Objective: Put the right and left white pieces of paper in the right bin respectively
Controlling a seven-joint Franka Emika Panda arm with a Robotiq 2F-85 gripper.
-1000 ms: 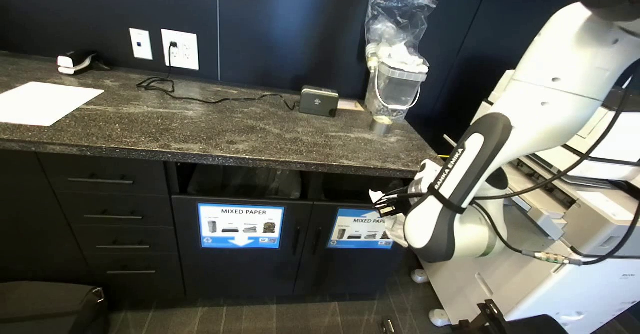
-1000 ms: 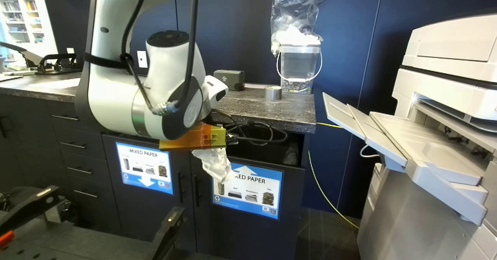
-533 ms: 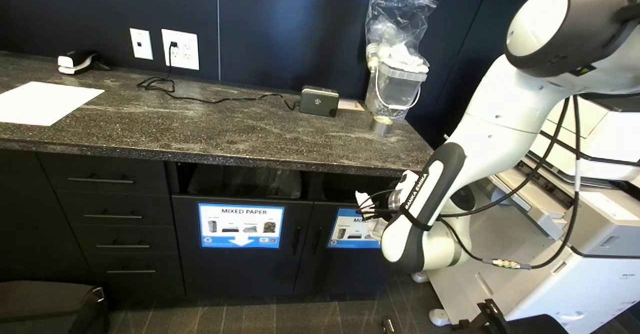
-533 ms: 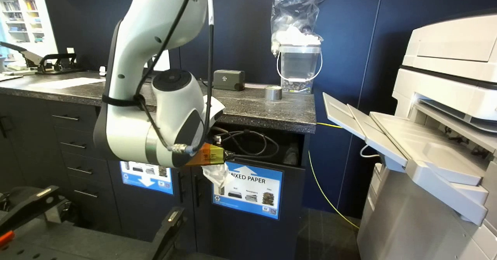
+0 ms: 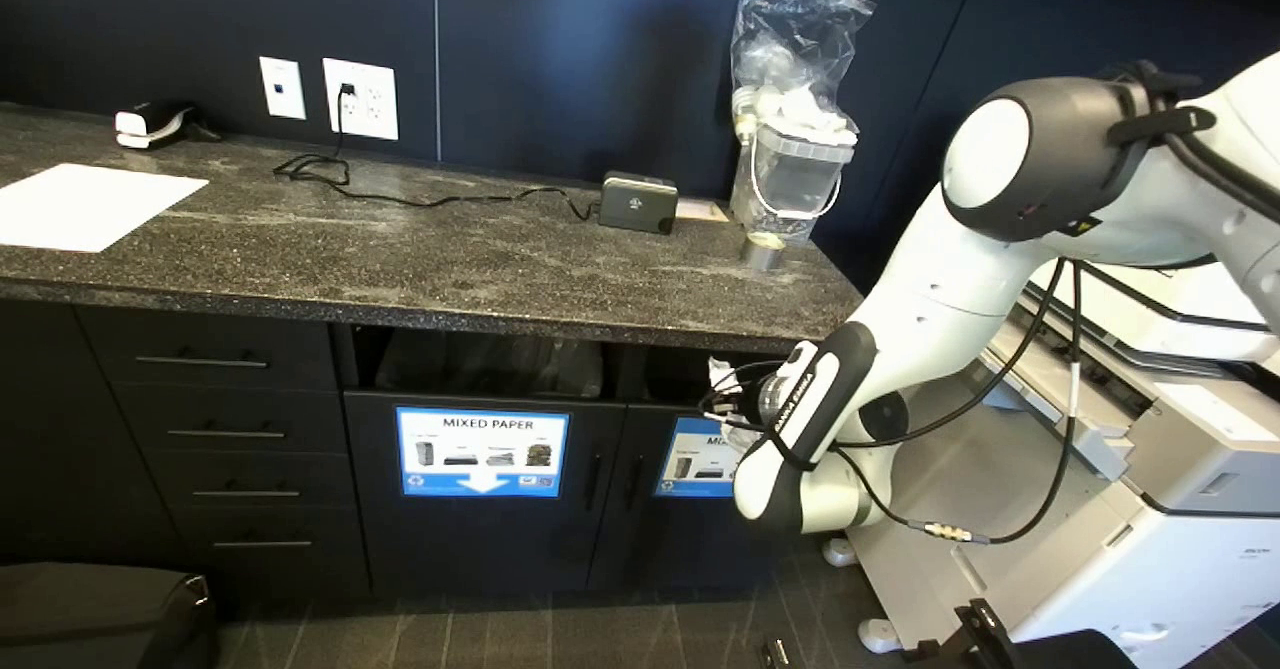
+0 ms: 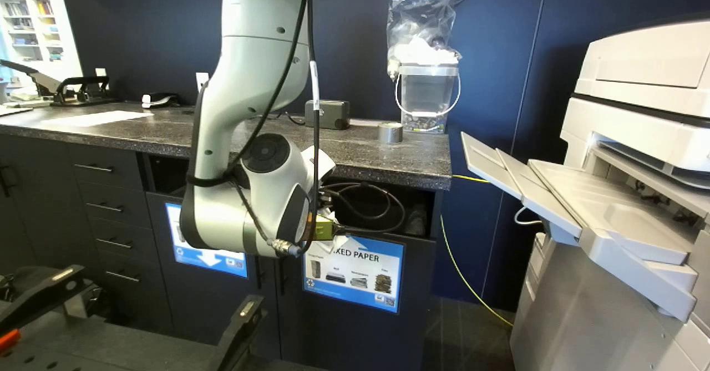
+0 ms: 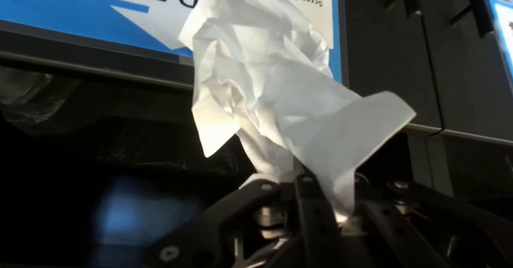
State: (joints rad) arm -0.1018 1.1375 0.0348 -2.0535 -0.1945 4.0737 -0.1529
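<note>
We count two white papers for the task: one crumpled paper (image 7: 260, 71) and one flat sheet (image 5: 95, 207). The two fingers (image 7: 314, 208) are pinched closed on the crumpled paper, most of it sticking out past the tips. That crumpled paper is at the front of the right bin (image 6: 355, 332), near its upper edge; we can't tell if any of it is inside. Flat sheet lies on the worktop (image 5: 450, 259), well apart from the single robot arm (image 5: 925, 314), in both exterior views. We have two bins side by side, right bin and left bin (image 5: 475, 544), each with one MIXED PAPER sign (image 5: 482, 452), two total. Next to them, four stacked drawers (image 5: 225, 411). Also on the worktop we log one small dark box (image 5: 638, 202), one tape roll (image 6: 390, 132), one clear bucket (image 5: 795, 184) with one plastic bag (image 5: 800, 49) at its top, one black-and-white item (image 5: 150, 127) we can't name. Wall (image 5: 560, 69) has two white plates (image 5: 282, 87). Just past the worktop's end we see one printer (image 6: 638, 121)
</note>
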